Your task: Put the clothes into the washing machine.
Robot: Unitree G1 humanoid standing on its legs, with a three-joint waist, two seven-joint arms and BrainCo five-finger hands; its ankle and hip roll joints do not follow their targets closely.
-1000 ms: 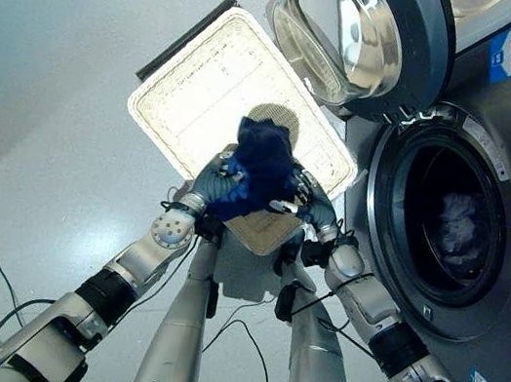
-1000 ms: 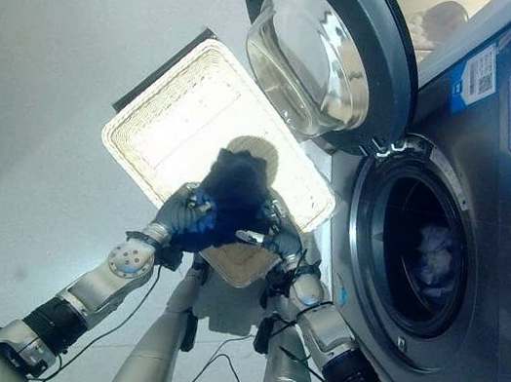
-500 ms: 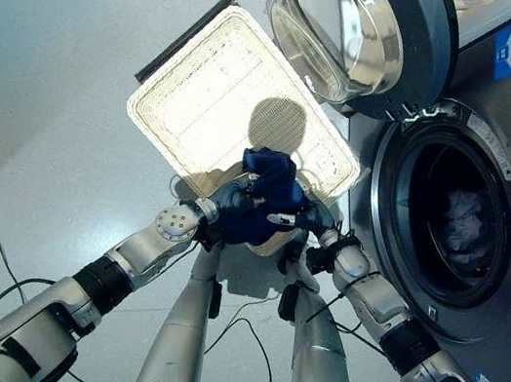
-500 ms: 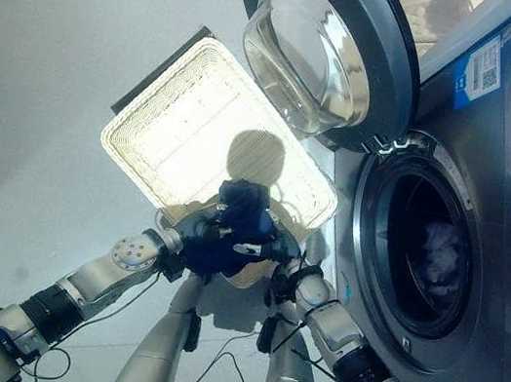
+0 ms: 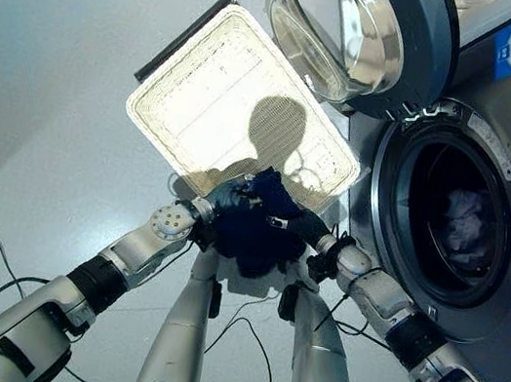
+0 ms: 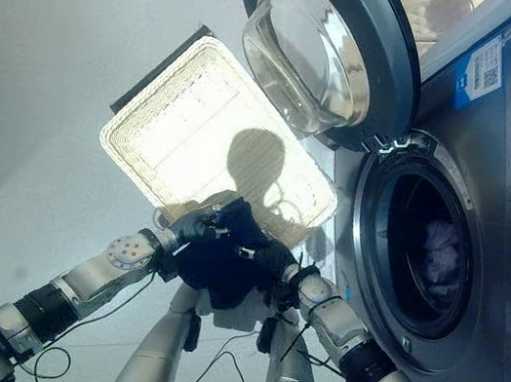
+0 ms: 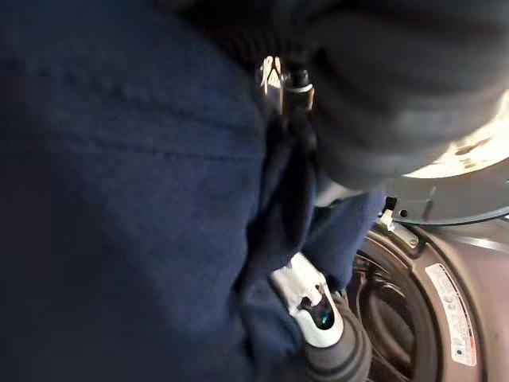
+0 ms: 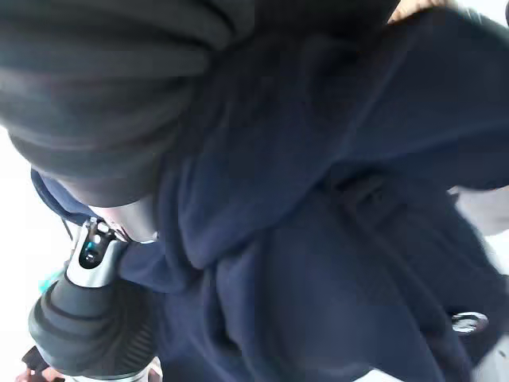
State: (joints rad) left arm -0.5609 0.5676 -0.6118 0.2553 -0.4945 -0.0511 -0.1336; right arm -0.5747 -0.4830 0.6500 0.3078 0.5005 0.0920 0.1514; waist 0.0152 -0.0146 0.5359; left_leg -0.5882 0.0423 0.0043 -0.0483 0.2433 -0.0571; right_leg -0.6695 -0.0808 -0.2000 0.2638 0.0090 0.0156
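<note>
You have the navy garment (image 5: 253, 230) bunched between both hands, left hand (image 5: 223, 195) and right hand (image 5: 301, 227) each curled into the cloth, just off the white basket's (image 5: 215, 95) near edge; the open washing machine drum (image 5: 452, 226) lies to your right, nearer the right arm

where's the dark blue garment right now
The dark blue cloth garment is bunched between the left hand and right hand, at the near edge of the white woven laundry basket, left of the washing machine's open drum.
</note>
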